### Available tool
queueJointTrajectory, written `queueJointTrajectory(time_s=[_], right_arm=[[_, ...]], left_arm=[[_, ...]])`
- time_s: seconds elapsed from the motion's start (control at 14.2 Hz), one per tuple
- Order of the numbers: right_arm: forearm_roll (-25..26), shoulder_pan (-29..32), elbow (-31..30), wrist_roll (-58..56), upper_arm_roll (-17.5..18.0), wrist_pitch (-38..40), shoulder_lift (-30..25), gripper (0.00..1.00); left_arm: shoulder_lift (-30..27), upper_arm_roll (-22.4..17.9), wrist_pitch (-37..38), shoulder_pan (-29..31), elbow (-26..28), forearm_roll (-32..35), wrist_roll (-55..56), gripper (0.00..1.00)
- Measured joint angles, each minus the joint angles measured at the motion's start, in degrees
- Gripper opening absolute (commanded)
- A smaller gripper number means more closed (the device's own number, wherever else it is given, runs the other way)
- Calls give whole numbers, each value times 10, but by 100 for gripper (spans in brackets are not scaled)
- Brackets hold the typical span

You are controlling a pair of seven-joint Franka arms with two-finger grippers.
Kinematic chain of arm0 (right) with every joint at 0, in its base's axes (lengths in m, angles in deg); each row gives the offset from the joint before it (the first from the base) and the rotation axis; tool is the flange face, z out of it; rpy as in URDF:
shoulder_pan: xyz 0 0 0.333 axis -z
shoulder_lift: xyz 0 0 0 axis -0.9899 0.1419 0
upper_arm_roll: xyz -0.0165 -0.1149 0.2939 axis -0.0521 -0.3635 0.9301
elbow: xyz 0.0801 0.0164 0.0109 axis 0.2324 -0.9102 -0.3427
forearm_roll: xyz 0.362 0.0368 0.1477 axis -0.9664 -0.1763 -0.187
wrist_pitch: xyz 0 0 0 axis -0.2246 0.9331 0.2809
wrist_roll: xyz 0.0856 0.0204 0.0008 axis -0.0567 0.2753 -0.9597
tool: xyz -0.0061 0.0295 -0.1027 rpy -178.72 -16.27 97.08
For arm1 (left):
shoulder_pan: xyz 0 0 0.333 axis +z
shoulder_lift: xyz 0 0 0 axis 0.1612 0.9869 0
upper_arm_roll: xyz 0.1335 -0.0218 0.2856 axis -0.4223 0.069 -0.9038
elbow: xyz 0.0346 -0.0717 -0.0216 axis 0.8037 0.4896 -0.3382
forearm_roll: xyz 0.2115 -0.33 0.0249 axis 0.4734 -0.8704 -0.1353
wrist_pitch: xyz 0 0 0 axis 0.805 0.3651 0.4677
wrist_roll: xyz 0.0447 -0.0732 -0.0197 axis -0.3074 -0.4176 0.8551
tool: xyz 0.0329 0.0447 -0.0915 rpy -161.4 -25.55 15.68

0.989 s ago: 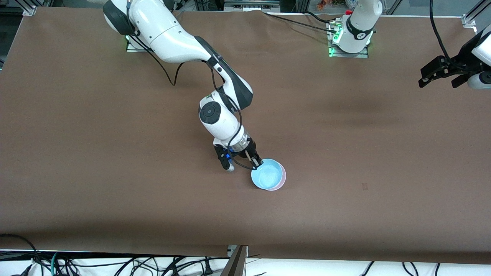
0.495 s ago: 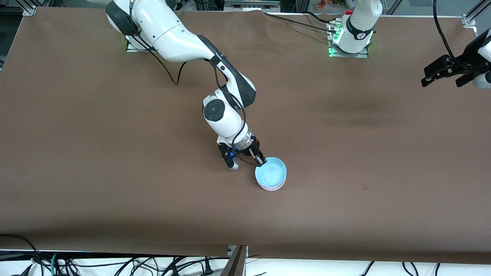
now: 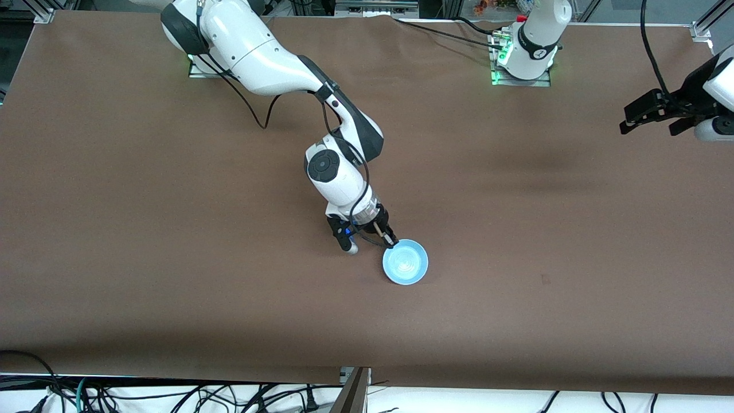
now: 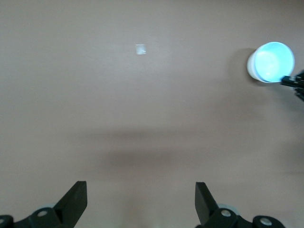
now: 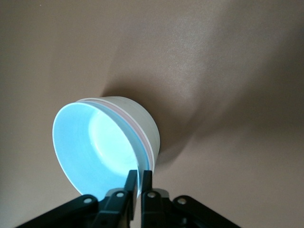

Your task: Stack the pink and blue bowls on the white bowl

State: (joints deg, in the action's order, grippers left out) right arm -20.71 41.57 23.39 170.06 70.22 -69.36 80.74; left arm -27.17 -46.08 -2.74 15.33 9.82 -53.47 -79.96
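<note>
The light blue bowl point(image 3: 405, 263) sits nested on top of a stack in the middle of the table. In the right wrist view the blue bowl point(image 5: 95, 147) lies inside the pink bowl, of which only a thin rim edge point(image 5: 140, 137) shows, and both sit in the white bowl point(image 5: 137, 118). My right gripper point(image 3: 392, 244) point(image 5: 140, 178) is shut on the blue bowl's rim, one finger inside and one outside. My left gripper point(image 3: 654, 117) point(image 4: 141, 199) is open and empty, up in the air at the left arm's end of the table. The stack shows small in the left wrist view point(image 4: 270, 62).
The brown table point(image 3: 172, 258) is bare around the stack. A small pale mark point(image 4: 140, 49) lies on the table surface. Cables hang along the table edge nearest the front camera point(image 3: 172, 396).
The blue bowl has come down level into the stack, so the pink rim no longer shows from the front. The right gripper lowered slightly with it. The left gripper shifted a little.
</note>
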Motion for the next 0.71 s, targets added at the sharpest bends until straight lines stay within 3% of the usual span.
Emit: queueJointTrajectory(time_s=[0.14, 0.21, 0.28, 0.49, 0.71], right_arm=[[0, 0, 3, 0, -2, 0, 0, 57], [0, 0, 5, -1, -4, 4, 0, 75], [0, 1, 9, -1, -8, 18, -1, 100], [9, 8, 34, -17, -28, 86, -20, 100], [30, 18, 44, -95, -53, 224, -90, 100]], left_arm=[[5, 4, -2, -4, 0, -2, 0, 100], [7, 6, -3, -5, -1, -2, 0, 100], [9, 8, -4, -6, -4, -2, 0, 100], [17, 8, -5, -7, -18, -2, 0, 100], [20, 14, -5, -9, -33, -1, -1, 100]])
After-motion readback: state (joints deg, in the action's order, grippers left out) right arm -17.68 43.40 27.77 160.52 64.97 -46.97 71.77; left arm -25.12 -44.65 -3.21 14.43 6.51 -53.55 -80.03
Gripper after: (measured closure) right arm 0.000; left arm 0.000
